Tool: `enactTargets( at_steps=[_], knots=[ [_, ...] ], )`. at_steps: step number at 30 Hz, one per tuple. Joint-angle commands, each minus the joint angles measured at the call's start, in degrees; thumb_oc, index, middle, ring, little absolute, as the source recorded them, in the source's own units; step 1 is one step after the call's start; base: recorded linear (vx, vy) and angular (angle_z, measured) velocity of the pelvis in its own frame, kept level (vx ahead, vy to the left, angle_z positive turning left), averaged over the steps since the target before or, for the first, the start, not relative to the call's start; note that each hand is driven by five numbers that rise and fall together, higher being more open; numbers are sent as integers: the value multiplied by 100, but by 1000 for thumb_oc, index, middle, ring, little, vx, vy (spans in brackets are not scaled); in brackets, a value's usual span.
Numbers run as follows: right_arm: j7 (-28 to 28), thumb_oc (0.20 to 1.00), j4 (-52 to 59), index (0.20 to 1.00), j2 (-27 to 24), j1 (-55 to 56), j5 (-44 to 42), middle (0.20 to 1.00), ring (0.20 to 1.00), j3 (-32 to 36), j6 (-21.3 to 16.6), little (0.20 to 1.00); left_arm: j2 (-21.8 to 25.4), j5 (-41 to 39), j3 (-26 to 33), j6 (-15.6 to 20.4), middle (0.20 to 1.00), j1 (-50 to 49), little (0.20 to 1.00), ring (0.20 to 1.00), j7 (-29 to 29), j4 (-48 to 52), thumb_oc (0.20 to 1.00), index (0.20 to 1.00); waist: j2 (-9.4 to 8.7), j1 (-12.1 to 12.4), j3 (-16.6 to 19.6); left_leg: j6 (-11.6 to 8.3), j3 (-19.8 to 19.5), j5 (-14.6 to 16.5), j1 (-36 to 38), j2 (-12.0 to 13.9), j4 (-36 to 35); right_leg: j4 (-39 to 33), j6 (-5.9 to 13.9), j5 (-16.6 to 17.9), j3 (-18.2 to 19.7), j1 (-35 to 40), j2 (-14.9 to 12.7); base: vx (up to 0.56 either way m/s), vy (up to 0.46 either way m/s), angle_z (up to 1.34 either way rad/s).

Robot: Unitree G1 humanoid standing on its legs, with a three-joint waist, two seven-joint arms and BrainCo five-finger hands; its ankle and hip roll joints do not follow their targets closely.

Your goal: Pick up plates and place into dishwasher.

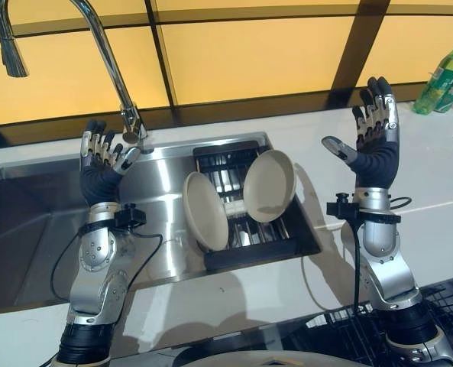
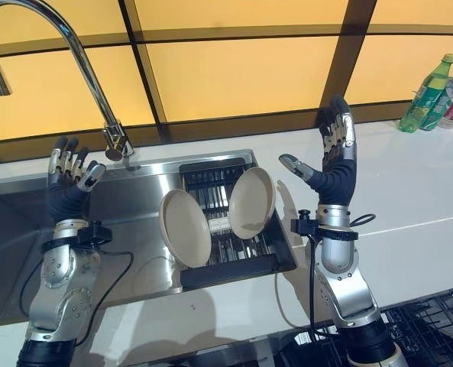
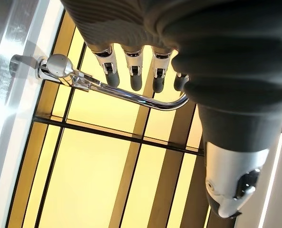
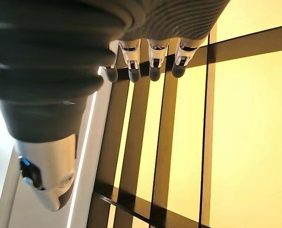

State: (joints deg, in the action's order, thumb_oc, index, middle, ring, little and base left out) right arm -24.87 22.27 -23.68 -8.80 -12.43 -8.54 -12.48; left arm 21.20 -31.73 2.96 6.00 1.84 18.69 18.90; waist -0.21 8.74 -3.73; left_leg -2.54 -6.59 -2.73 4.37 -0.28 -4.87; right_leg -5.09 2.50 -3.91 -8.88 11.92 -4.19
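Observation:
Two beige plates stand on edge in a black dish rack set in the right part of the steel sink: the left plate leans at the rack's front, the right plate behind it. My left hand is raised over the sink, left of the plates, fingers straight and holding nothing. My right hand is raised above the white counter, right of the rack, also open and apart from the plates. Both wrist views look up past straight fingers at the yellow wall panels.
A chrome tap arches over the sink just behind my left hand. Green bottles stand at the counter's far right. A black wire dishwasher rack lies at the lower right, below the counter's front edge.

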Motion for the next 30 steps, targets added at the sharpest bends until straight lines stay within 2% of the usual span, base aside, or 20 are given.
enactTargets(
  at_steps=[1, 8, 16, 22, 26, 30],
  knots=[
    [89, 1000, 374, 1000, -229, -22, 79, 1000, 1000, 317, -238, 1000, 244, -104, 95, 400, 1000, 74, 1000, 1000, -278, 127, 1000, 1000, 71, -69, 306, -134, 225, 418, 70, 388, 362, 206, 104, 268, -151, -518, -245, 0, 0, 0],
    [120, 1000, 396, 1000, -273, 25, 69, 1000, 1000, 370, -190, 1000, 348, 223, 133, 328, 1000, 74, 1000, 1000, -414, 101, 1000, 1000, 67, -87, 299, -173, 347, 489, 118, 452, 437, 246, 92, 212, -204, -469, -256, 32, -10, 1],
    [119, 1000, 409, 1000, -430, 110, 7, 1000, 1000, 463, -178, 1000, 654, 813, 173, 19, 1000, 106, 1000, 1000, -839, 17, 1000, 1000, 96, -159, 348, -222, 601, 319, 105, 525, 223, 133, 107, 282, -303, -447, -249, 0, 0, 0],
    [129, 1000, 264, 1000, -540, 53, -98, 1000, 1000, 430, -223, 1000, 1325, 2176, 149, 28, 1000, 378, 1000, 1000, -1093, -375, 1000, 1000, 192, -255, 400, -223, 665, 266, 124, 499, 94, 112, 137, 305, -254, -507, -258, 0, 38, 5],
    [145, 1000, 204, 1000, -725, 25, -240, 1000, 1000, 426, -234, 1000, 2107, 3833, 154, 70, 1000, 461, 1000, 1000, -757, -777, 1000, 1000, 249, -304, 422, -205, 648, 279, 123, 457, 108, 82, 167, 325, -161, -518, -270, 6, 61, 0],
    [211, 1000, 97, 1000, -1002, -31, -490, 1000, 1000, 455, -297, 1000, 3002, 5109, 82, 122, 1000, 553, 1000, 1000, -692, -1204, 1000, 1000, 322, -339, 434, -206, 658, 302, 83, 432, 147, 82, 203, 338, -109, -553, -311, 3, 83, -2]
  ],
)
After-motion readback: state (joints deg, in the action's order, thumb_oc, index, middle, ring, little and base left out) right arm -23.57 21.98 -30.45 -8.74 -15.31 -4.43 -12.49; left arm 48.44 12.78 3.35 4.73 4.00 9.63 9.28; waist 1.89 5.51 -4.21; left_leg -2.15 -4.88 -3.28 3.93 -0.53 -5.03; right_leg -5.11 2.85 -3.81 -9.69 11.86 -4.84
